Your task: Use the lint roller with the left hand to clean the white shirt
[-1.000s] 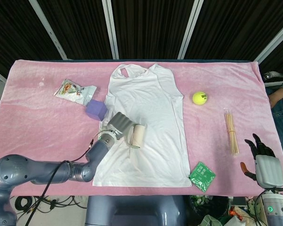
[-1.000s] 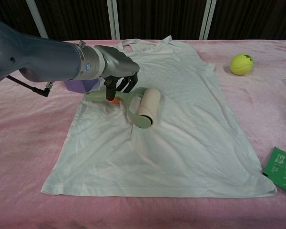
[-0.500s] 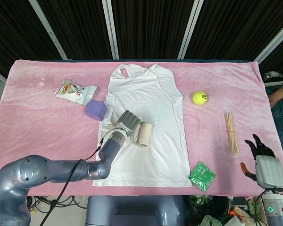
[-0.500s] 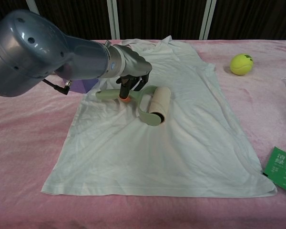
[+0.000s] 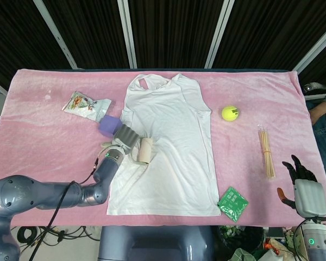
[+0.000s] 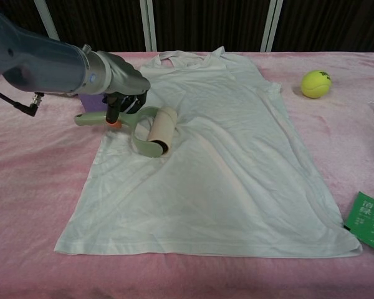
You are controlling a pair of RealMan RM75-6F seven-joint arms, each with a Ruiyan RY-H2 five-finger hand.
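One stroke across the shirt is ending. Largest first: the pink tabletop [image 5: 43, 141] carries everything, and the shirt [image 5: 171, 147] lies flat at its middle, collar at the far side, hem at the near edge. Against half a second ago, the cloth now shows long creases running from the left side toward the middle, though its left edge lies flat, left of the drum; earlier the creased area lay smoother. I judge the sticky drum is dragging the fabric along instead of rolling freely over it.

The left arm has pulled back to the left. Its hand [image 6: 121, 93] grasps the roller [image 6: 151, 132] by the green handle, fingers wrapped over it, and the drum rests on the shirt's left margin, just inside the edge and close to the purple block [image 5: 110, 126]. Half a second ago the drum stood nearer the shirt's middle, and a second ago it was between these two places, so the hand is sweeping left and right over the same band. That leaves the right half, the collar and the near hem apparently unrolled; the task looks only partly done.

The right hand [image 5: 301, 182] hangs off the near right corner, fingers spread and holding nothing, unchanged across the frames.

Smaller things have not moved: the snack packet [image 5: 86, 105] far left, the green packet [image 5: 232, 203] near right, the sticks [image 5: 267, 152] and the ball [image 5: 230, 113] on the right.
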